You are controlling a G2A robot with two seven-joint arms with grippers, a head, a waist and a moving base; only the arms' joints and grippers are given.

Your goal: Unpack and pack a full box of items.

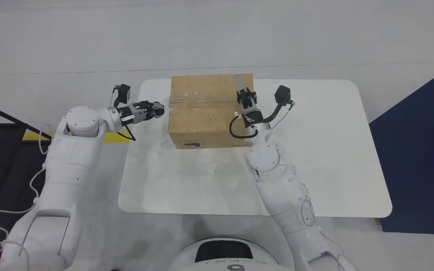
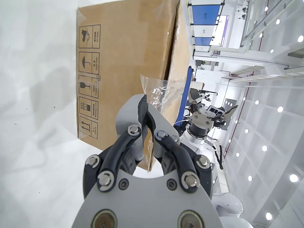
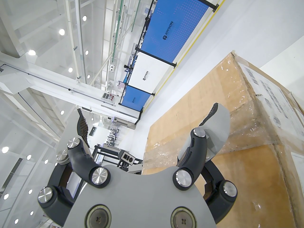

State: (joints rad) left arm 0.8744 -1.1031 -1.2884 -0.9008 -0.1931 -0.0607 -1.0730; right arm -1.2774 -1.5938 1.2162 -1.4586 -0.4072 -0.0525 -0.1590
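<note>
A brown cardboard box [image 1: 211, 110] stands taped shut at the back middle of the white table [image 1: 325, 169]. My left gripper [image 1: 157, 110] is at the box's left side, shut on a loose strip of clear tape [image 2: 154, 91] that peels from the box [image 2: 123, 72]. The left gripper [image 2: 145, 110] pinches the tape between its pads. My right gripper [image 1: 245, 97] hovers over the box's right top edge, open. In the right wrist view the right gripper [image 3: 148, 116] stands wide, one finger [image 3: 217, 117] over the taped top of the box [image 3: 213, 110].
The table's front and right parts are bare white surface. Blue and white partition panels [image 3: 175, 31] stand in the room far behind. A dark panel [image 1: 413, 156] sits off the table's right edge.
</note>
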